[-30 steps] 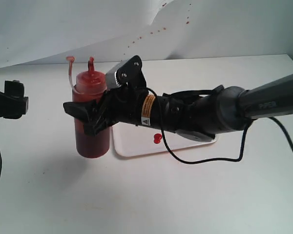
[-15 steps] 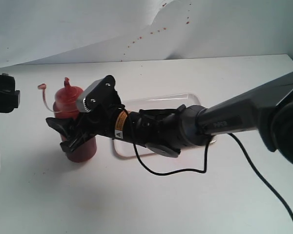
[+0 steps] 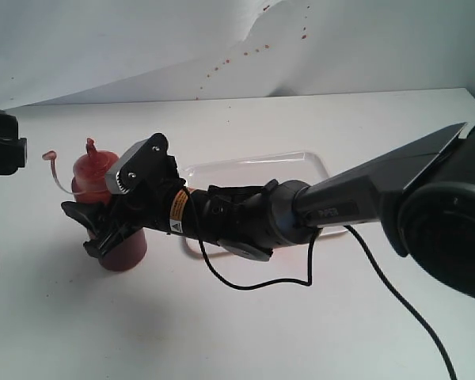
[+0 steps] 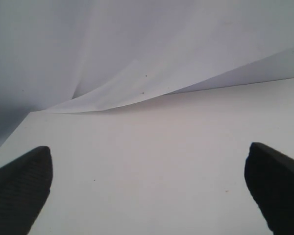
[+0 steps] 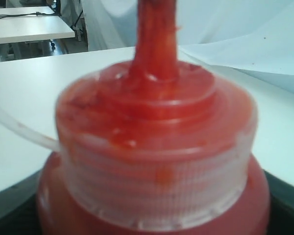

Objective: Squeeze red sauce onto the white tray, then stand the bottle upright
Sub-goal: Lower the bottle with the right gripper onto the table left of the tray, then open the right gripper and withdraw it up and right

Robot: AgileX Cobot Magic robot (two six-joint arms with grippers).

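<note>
The bottle [image 3: 91, 172], orange-red with a nozzle and a tethered cap [image 3: 50, 155], stands upright on the table left of the white tray [image 3: 253, 163]. My right gripper [image 3: 103, 227] reaches across from the right and is shut on the bottle's body. The right wrist view shows the bottle [image 5: 157, 161] filling the frame, its nozzle smeared red. The right arm hides the middle of the tray, and no red sauce blob shows there. At the far left edge, my left gripper [image 3: 1, 154] stays away from the bottle; its wrist view shows the left gripper [image 4: 147, 191] open over bare table.
A white backdrop sheet [image 3: 245, 54] with small red specks hangs behind the table. A black cable [image 3: 253, 281] loops under the right arm in front of the tray. Other tables [image 5: 29, 27] stand in the background.
My right gripper has carried the bottle leftward and down, from hanging in the air beside the tray to resting on the table. The arm now covers the sauce blob seen earlier.
</note>
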